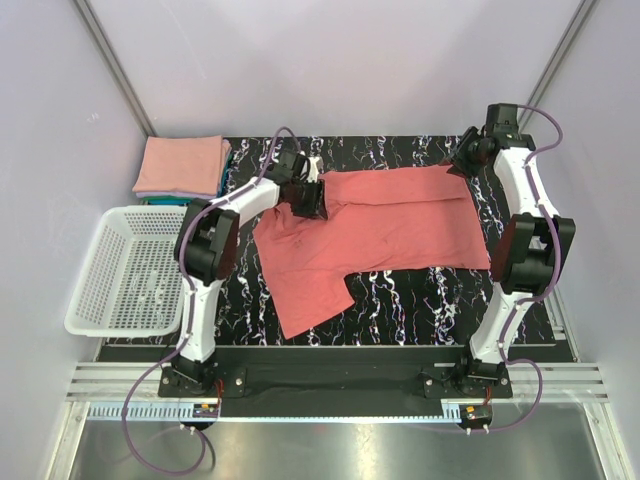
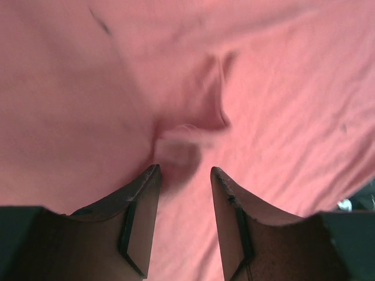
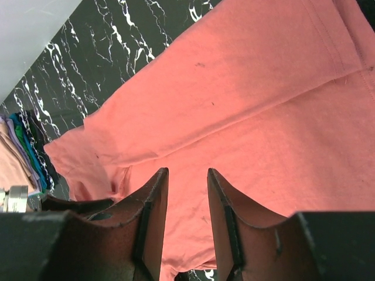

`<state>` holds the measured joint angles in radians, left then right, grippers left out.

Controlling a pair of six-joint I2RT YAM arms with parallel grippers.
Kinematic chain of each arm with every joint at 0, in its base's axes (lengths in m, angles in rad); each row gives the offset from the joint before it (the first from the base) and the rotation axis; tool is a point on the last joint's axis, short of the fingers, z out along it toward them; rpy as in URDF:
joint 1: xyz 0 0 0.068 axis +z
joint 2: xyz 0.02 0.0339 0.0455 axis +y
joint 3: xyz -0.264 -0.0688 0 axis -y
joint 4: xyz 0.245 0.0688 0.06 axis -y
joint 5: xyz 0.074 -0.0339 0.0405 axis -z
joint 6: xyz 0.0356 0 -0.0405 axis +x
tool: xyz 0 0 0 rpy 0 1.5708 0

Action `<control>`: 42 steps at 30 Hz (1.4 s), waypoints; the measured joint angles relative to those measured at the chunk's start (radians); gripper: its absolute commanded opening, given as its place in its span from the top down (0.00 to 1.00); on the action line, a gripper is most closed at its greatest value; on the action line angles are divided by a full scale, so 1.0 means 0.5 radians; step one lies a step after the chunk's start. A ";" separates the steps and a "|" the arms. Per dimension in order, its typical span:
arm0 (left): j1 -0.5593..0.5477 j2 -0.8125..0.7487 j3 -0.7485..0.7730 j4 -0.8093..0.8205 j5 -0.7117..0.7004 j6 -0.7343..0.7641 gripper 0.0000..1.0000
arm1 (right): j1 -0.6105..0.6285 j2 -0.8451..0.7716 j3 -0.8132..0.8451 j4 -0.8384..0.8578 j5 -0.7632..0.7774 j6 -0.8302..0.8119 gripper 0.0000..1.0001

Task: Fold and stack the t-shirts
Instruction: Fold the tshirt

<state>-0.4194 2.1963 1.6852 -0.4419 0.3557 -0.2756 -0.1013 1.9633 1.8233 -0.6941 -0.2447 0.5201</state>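
A coral-red t-shirt lies spread on the black marbled table, with its far edge folded over and one sleeve pointing toward the near left. My left gripper is low over the shirt's far left part. In the left wrist view it is open and empty, with a small bunched wrinkle of cloth just ahead of the fingertips. My right gripper is above the shirt's far right corner. In the right wrist view it is open and empty over the cloth. A folded salmon pink shirt tops a stack at the far left, over a teal one.
A white mesh basket stands on the table's left end, near the left arm. The folded stack also shows at the left edge of the right wrist view. Grey walls close in the far side and both sides.
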 measured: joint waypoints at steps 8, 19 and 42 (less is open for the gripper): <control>-0.033 -0.318 -0.356 0.175 0.212 -0.094 0.53 | 0.001 0.008 -0.011 0.004 0.002 0.008 0.60; 0.069 -0.229 -0.043 0.135 0.014 -0.219 0.53 | 0.002 0.151 -0.009 0.047 0.043 0.039 0.67; 0.397 0.555 0.885 -0.250 -0.563 -0.238 0.53 | -0.162 1.083 0.706 0.047 0.217 0.149 0.95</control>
<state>-0.2211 2.4741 2.1277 -0.5671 0.0742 -0.3946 -0.1822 2.5046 2.1765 -0.6708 -0.1364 0.5945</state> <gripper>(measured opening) 0.468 0.061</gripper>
